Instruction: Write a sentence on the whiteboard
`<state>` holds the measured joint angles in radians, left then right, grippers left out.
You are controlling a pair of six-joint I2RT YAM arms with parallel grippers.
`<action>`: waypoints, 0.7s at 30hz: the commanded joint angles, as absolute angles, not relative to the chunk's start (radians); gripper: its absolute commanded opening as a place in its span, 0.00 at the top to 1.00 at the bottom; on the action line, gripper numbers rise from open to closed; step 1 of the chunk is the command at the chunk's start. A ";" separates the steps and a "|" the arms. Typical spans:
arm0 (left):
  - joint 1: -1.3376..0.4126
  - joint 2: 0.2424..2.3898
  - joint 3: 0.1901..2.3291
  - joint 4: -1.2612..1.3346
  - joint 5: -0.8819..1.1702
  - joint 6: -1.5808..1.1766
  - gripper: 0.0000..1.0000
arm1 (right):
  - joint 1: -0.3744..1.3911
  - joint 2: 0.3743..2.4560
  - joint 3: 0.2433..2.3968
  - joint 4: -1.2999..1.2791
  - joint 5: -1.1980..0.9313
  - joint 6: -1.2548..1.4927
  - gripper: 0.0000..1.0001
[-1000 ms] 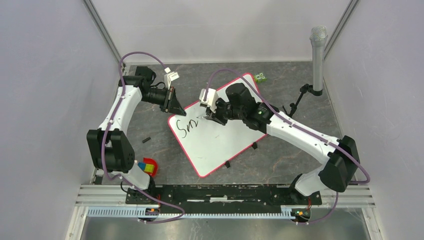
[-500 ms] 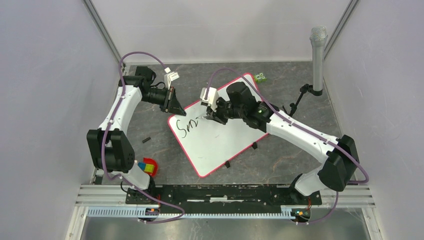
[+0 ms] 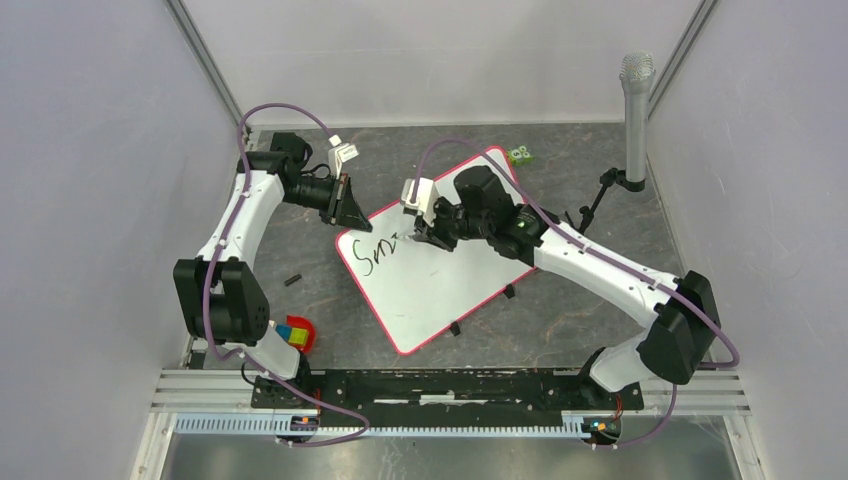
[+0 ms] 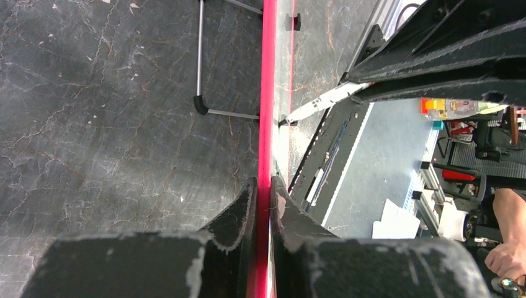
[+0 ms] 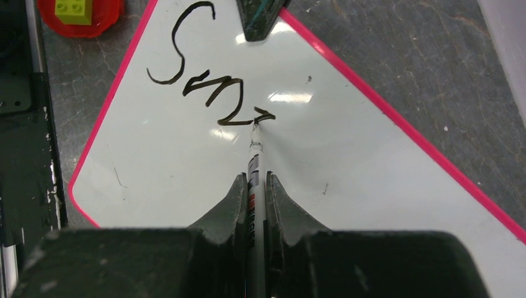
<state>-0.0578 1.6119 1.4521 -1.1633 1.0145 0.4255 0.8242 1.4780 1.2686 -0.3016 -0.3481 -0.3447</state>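
The whiteboard (image 3: 440,290) stood propped up in the middle of the dark counter (image 3: 600,200), turned diagonally, with one corner toward the far side and one toward the arm bases. The left tool (image 4: 263,183) was closed on the board's red frame at the far left edge. In the left wrist view its two fingers stood on either side of the thin frame and pressed against it.

The right tool (image 5: 253,177) was closed tight around a marker (image 5: 254,155), which stuck out forward between the fingers. The marker's tip touched the white surface just at the end of the last black stroke. Of the sentence (image 5: 205,87), only the beginning stood on the board: a large "S", then an "m", then a short stroke, all near the left corner of the board, close to the left tool.

A small green block (image 3: 520,154) sat on the counter just beside the far corner of the board. A grey microphone (image 3: 636,110) stood upright at the right side, well apart from the board. A red dish (image 3: 300,335) with coloured blocks was near the base of the left arm.
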 commanded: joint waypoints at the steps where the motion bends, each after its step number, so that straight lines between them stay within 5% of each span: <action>1: -0.072 1.604 1.473 -1.184 0.999 0.458 0.98 | 0.833 1.446 1.227 -0.343 -0.339 -0.374 1.00; 21: -0.078 1.595 1.470 -1.184 0.999 0.460 0.98 | 0.831 1.479 1.400 -0.315 -0.311 -0.368 1.00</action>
<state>-0.0589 1.6119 1.4521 -1.1648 1.0218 0.4255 0.8349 1.4563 1.3483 -0.3637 -0.3218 -0.3843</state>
